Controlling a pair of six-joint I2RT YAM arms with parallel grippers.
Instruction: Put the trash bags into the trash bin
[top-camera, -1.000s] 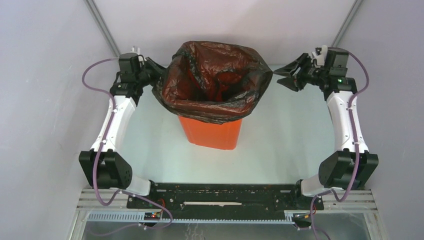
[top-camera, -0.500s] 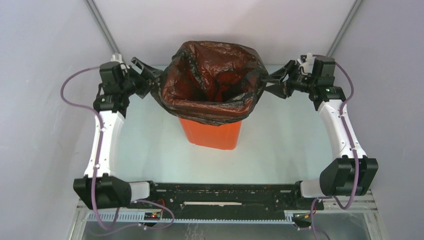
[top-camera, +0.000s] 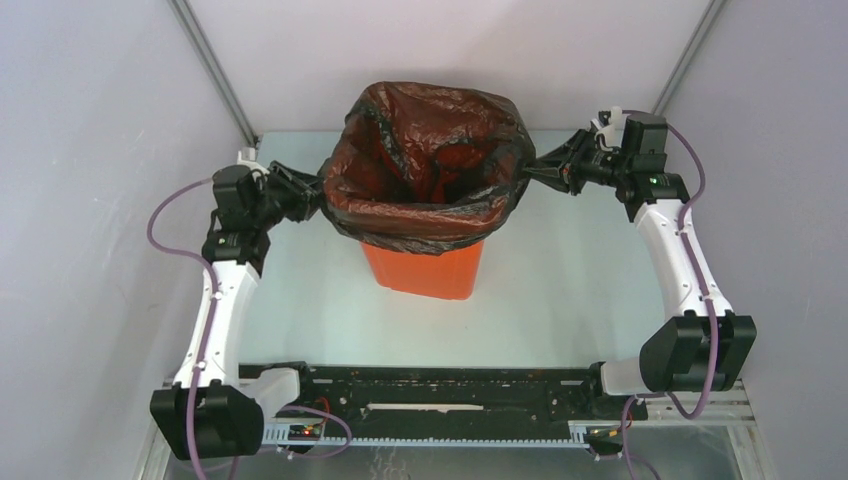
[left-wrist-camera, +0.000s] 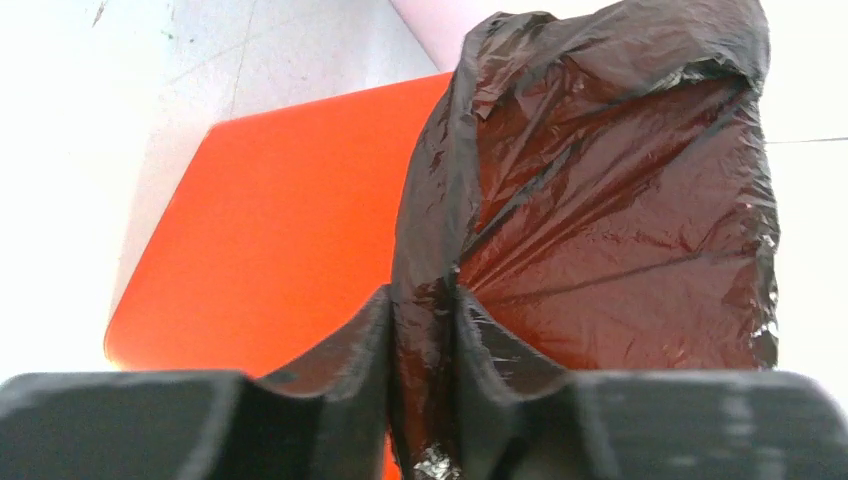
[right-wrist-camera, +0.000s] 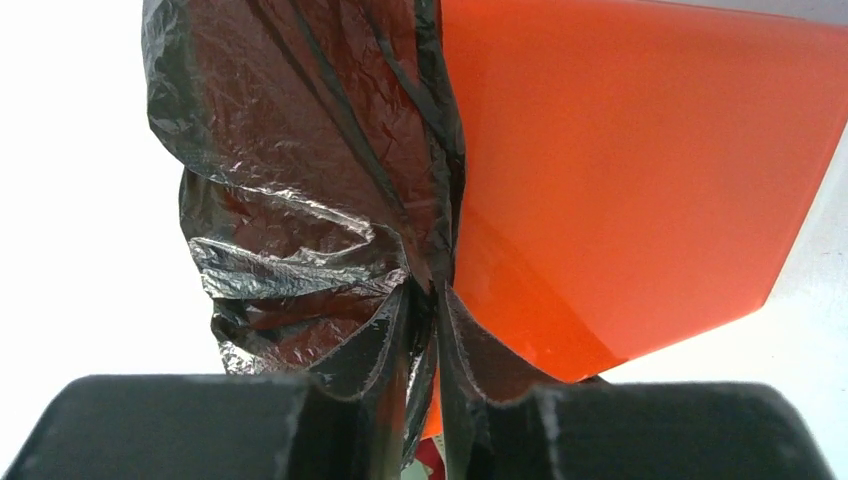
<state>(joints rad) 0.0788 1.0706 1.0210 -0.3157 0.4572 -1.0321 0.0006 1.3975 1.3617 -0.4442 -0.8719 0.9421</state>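
**Bag over bin, pinched both sides**

Thin, glossy, crinkled black plastic trash bag (top-camera: 425, 160) sat draped over bright orange square plastic trash bin (top-camera: 425, 268), top ctr of overhead frame, on pale tabletop (top-camera: 560, 290). Bag mouth open, skirt hanging outside rim; bin's lower walls bare. The left jaws, nearly closed, pinched a fold at bag's left edge. The right jaws, nearly closed too, pinched a fold at right edge.

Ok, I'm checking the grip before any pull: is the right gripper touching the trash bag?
Touching. The right wrist view shows a fold of the trash bag pinched between the fingers of the right gripper, with no gap on either side.
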